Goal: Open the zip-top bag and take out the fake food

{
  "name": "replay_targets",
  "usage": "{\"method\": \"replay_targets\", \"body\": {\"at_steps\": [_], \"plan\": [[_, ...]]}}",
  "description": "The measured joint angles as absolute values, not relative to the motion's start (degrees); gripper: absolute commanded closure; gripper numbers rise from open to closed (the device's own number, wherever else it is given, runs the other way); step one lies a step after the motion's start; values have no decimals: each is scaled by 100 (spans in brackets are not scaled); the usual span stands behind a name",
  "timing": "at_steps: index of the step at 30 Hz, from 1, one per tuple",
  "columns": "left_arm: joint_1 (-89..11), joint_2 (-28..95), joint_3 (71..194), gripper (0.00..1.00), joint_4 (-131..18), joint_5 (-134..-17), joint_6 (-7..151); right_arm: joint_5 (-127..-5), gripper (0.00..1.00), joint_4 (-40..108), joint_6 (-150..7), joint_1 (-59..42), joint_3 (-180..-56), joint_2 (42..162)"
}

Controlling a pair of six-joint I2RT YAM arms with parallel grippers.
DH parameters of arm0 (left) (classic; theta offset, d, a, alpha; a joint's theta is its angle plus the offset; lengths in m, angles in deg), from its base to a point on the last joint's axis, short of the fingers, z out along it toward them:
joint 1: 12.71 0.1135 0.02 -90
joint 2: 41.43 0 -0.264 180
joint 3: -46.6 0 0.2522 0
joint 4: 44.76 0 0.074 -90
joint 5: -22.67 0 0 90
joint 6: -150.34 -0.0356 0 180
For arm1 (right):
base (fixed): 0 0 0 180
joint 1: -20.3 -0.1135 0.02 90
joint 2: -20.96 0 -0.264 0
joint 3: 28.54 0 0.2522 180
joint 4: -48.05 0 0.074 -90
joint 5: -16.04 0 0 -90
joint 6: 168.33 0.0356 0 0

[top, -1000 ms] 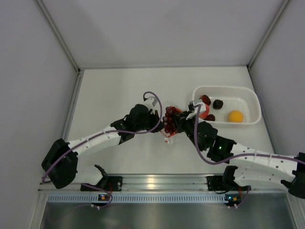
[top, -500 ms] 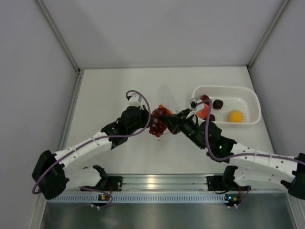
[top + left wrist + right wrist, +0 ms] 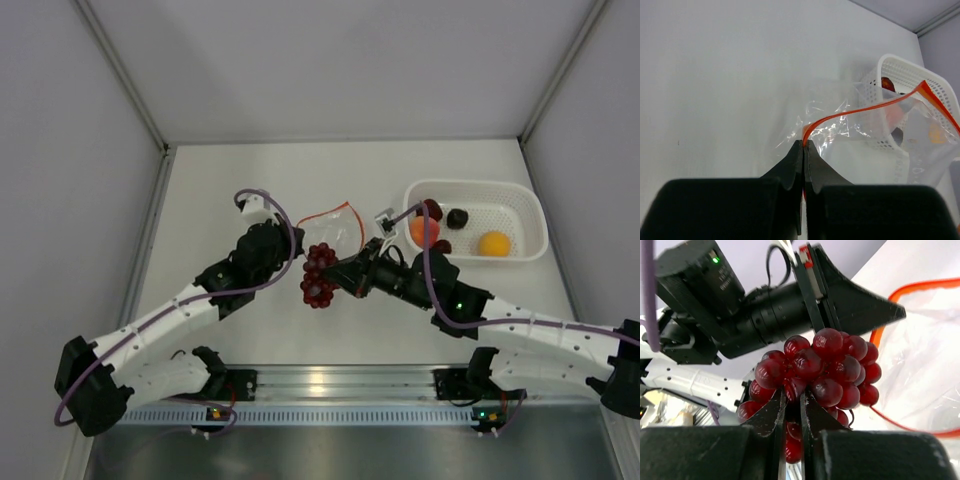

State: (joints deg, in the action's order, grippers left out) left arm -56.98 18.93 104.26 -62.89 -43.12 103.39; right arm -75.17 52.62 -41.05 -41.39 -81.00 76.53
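Now pulled clear, grape bunch pinched by right tool; left tool clamps bag.

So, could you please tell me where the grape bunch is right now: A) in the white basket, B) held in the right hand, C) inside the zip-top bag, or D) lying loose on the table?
B: the right hand is shut on the grape bunch, outside the zip-top bag, which the left hand pinches by its red strip.
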Motion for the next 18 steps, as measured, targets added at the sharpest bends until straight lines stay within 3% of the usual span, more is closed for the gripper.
{"method": "replay_targets", "body": {"at_steps": [9, 18], "plan": [[-5698, 1659, 10417, 100, -6383, -3766, 10350, -6523, 100, 5133, -4173, -4067, -8100, 7832], [-5635, 1659, 10417, 100, -6568, -3453, 10332, -6542, 100, 4263, -4838, -3982, -8600, 7174]]}}
